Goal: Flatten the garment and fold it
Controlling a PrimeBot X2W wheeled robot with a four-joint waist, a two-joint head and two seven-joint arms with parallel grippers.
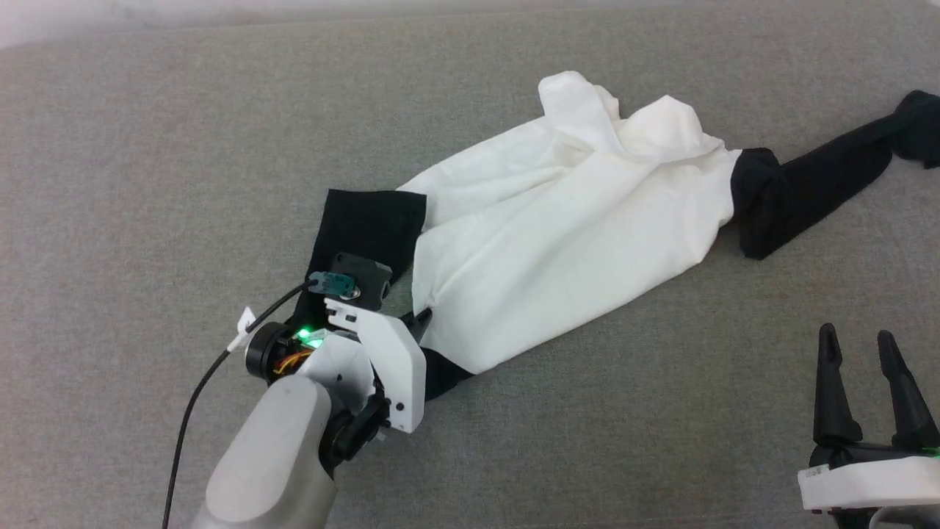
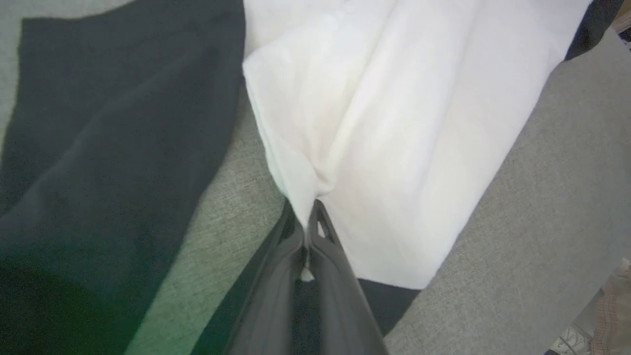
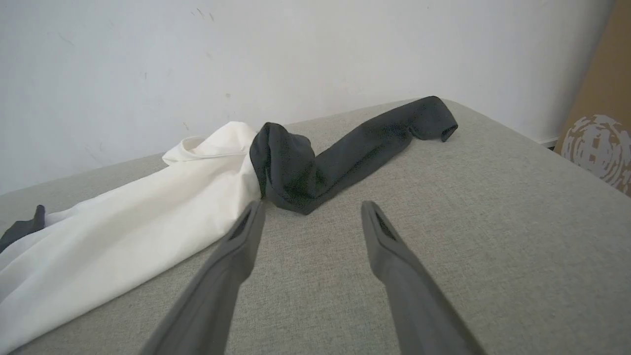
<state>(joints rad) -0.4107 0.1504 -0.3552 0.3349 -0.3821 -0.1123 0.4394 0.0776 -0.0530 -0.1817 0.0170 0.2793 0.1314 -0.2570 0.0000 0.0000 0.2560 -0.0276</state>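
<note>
- Left wrist view: left gripper (image 2: pixel 308 219) is clamped on a white edge of the garment (image 2: pixel 394 123), which lies crumpled on the grey cloth-covered table.
- Right gripper (image 1: pixel 856 332) gapes, empty.
- Probably the hem is held; draw it outward low and slowly.

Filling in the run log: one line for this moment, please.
left hand: shut on garment white edge | right hand: open, empty | garment: crumpled, unfolded

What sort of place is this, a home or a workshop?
Likely a plain indoor test room, not surely: a wide grey cloth-covered surface holding a T-shirt, a bare white wall behind it, and brown cardboard standing at the side.
</note>
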